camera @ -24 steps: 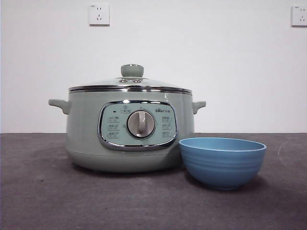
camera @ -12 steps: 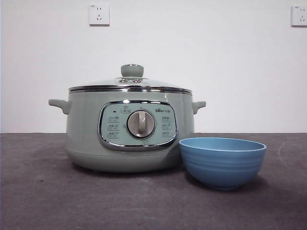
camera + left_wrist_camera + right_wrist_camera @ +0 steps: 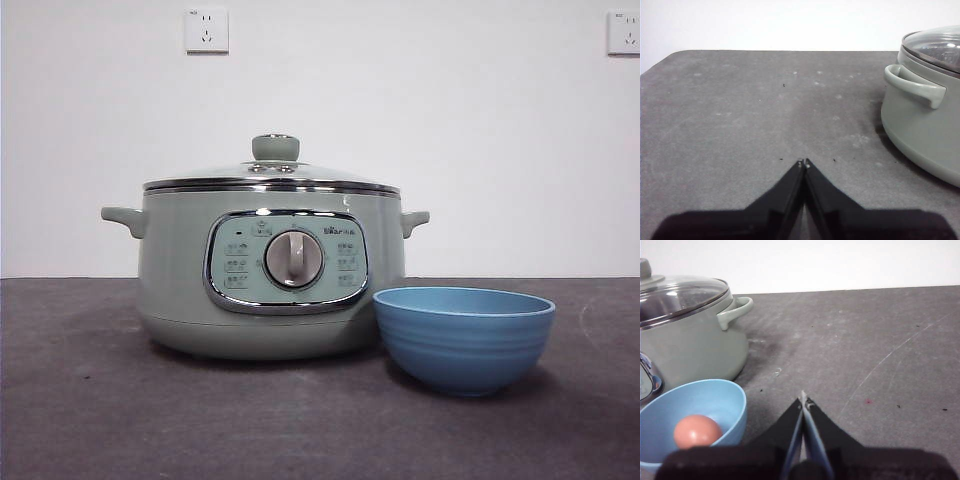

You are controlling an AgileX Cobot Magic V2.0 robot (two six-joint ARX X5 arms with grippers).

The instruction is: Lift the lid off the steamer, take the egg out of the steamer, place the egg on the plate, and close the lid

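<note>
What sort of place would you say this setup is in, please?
Probably a lab or test bench rather than a home kitchen: the steamer and blue plate stand on a bare grey table against a plain white wall with wall sockets, and nothing else is around.

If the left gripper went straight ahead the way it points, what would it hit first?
Probably nothing: ahead of the left gripper lies only bare grey table to its far edge. The pale sage-green round steamer pot stands off to one side, seemingly outside that line.
</note>
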